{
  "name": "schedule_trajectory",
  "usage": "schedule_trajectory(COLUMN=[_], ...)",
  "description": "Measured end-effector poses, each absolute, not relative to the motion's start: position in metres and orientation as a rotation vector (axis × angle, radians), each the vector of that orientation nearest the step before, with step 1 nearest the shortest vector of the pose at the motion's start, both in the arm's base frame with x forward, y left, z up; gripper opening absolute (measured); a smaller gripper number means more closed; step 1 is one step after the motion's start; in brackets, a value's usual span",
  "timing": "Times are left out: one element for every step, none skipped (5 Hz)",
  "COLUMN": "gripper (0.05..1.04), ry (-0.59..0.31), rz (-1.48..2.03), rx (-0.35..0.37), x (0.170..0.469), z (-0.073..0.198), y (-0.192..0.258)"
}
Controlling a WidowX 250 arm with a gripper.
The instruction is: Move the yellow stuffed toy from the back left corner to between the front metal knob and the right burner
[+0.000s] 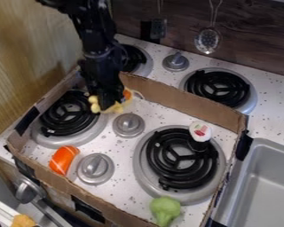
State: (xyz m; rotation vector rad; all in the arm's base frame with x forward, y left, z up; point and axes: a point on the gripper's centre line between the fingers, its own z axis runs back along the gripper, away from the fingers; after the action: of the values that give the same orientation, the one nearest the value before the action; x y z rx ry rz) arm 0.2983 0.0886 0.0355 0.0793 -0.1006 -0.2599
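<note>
A low brown cardboard wall point(183, 101) rings the speckled white stovetop point(122, 150), probably to keep loose pieces in. The black hand point(108, 105) is at a knobbly yellow toy point(94, 107) near a silver knob point(128, 125), partly hiding it; whether it is apart or clamped, I cannot tell.

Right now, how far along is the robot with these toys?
Done: nothing I can confirm. In hand: the gripper is down at a yellow toy; whether it's gripped, I can't tell. Apparently left: three toys it isn't touching, the orange-and-white one by a knob, the green broccoli and the white-topped one on a burner.
</note>
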Motion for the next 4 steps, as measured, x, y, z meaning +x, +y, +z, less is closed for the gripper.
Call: schedule_trajectory(gripper=[0.226,0.224,0.224,0.224], ry=[-0.101,-0.113,-0.121,-0.100], rz=[-0.209,-0.178,-0.135,-0.078], rx=[0.106,0.135,0.149,0.166], x=[0.288,0.276,0.268,0.253], z=[0.063,0.084,0.103,0.127], y=[0.087,0.080,0.070,0.043])
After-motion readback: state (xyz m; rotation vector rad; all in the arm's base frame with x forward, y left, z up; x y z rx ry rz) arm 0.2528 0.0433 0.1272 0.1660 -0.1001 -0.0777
